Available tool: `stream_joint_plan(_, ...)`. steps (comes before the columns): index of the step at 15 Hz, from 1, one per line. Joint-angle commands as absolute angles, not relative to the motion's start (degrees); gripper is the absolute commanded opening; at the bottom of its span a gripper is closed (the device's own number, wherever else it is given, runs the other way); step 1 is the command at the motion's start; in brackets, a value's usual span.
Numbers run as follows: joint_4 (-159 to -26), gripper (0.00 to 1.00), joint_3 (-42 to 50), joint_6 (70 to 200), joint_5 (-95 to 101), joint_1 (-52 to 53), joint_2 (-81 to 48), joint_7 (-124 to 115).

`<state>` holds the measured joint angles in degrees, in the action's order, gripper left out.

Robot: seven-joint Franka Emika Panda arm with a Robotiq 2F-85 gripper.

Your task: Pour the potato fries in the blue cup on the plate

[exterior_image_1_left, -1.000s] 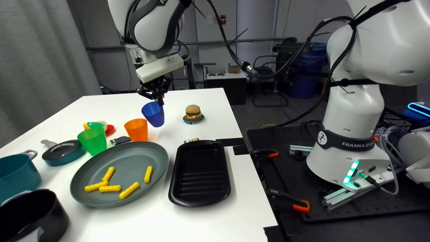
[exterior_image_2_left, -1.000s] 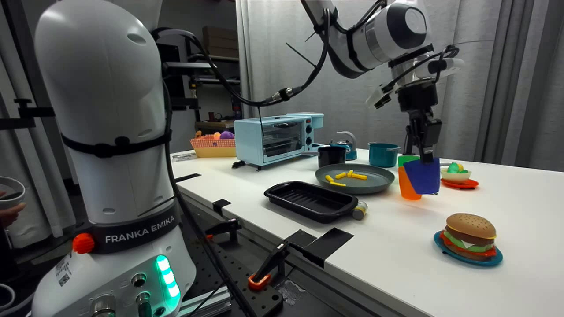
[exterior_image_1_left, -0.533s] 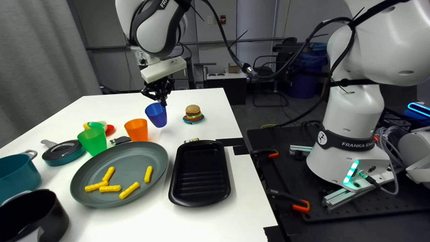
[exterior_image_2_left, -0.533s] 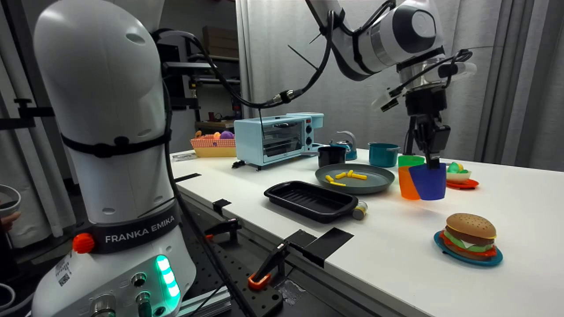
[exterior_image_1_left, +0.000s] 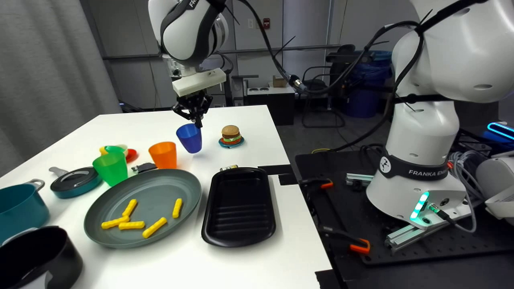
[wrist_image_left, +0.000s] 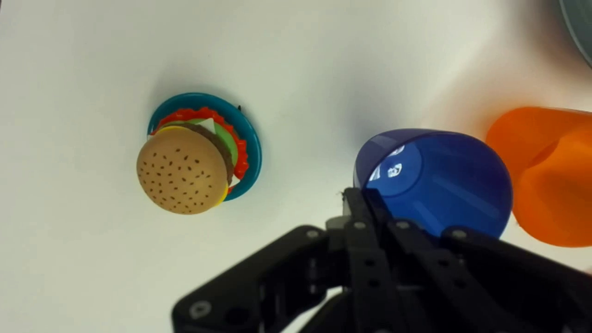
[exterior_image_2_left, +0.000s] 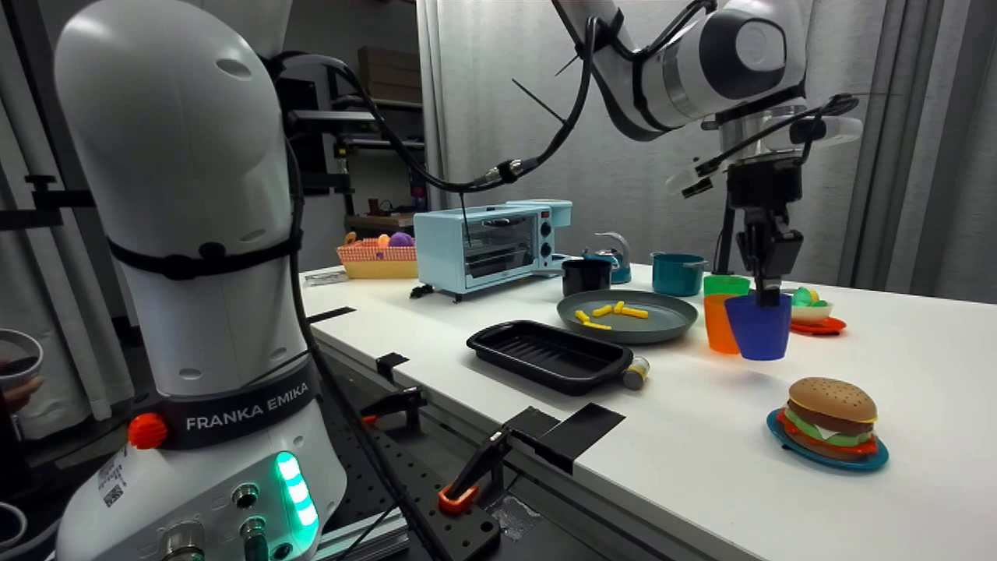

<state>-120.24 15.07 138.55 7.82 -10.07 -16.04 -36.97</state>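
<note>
Blue cup [wrist_image_left: 444, 180], its rim clamped in the pincer [wrist_image_left: 364, 192], is partly hidden — the wrist view crops the plate [wrist_image_left: 580, 25].

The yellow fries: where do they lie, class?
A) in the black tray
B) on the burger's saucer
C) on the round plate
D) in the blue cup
C: in both exterior views the fries lie on the plate, and the wrist view shows none in the blue cup.
</note>
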Motion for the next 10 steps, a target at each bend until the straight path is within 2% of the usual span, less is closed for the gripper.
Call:
stream_joint_plan(1,-120.18,0.01,14.61,140.84,3.3,-10.59,-16.86,-33.38)
stream_joint_plan(10,-119.82,0.01,14.28,141.34,-1.26,-10.25,-19.05,-29.92)
